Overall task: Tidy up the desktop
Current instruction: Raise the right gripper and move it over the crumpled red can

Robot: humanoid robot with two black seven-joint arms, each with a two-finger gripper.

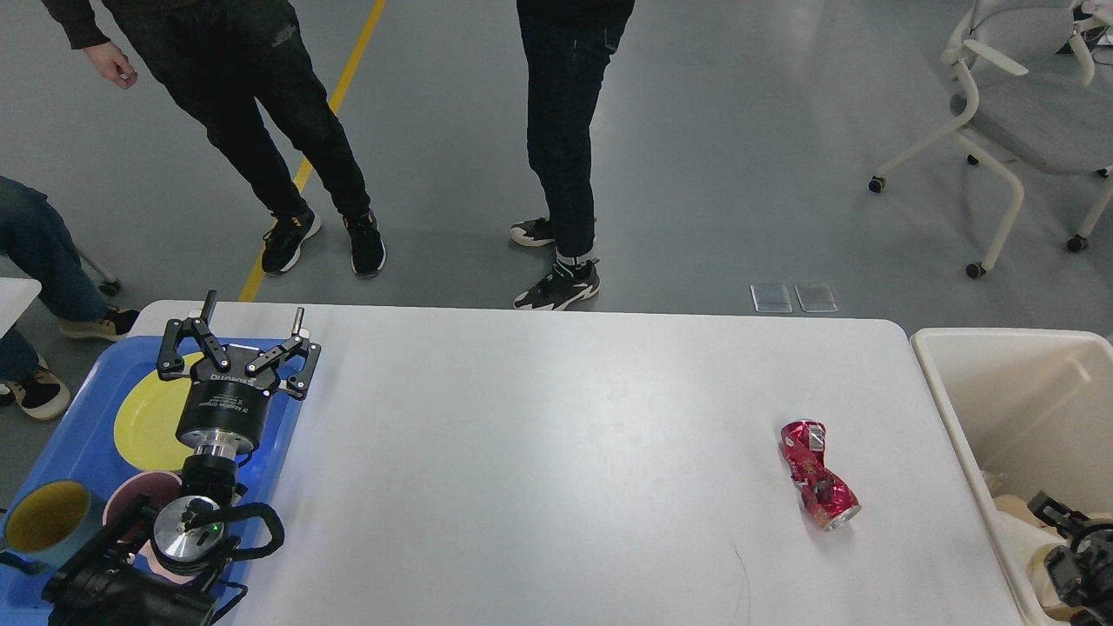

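The desktop (pixel 556 452) fills the lower middle of the head view, white and wide, with rounded far corners. A crushed red can (pixel 818 475) lies on its side on the right part of the desktop, well apart from both grippers.

The left gripper (pixel 248 332) hangs at the desktop's far left, above the right edge of a blue tray (pixel 78 417) that lies on the left end of the desktop. Its 2 fingers stand spread apart, with nothing between them. Below it in the view, the arm's silver wrist joint covers part of the tray. In the tray sit a yellow plate (pixel 148 422), partly hidden by the gripper body, a pink bowl (pixel 130 496) and a teal cup (pixel 43 520) with a yellow inside.

The right gripper (pixel 1056 513) shows only as a small dark piece at the lower right corner, off the desktop's right edge and over the near end of a cream bin (pixel 965 435) that stands just beside the desktop. Whether its fingers are apart or together cannot be told. Pale crumpled scraps lie in the bin under it.

Beyond the far edge, 2 people stand on the grey floor, a third sits at the left, and a chair (pixel 1017 113) stands at the upper right.
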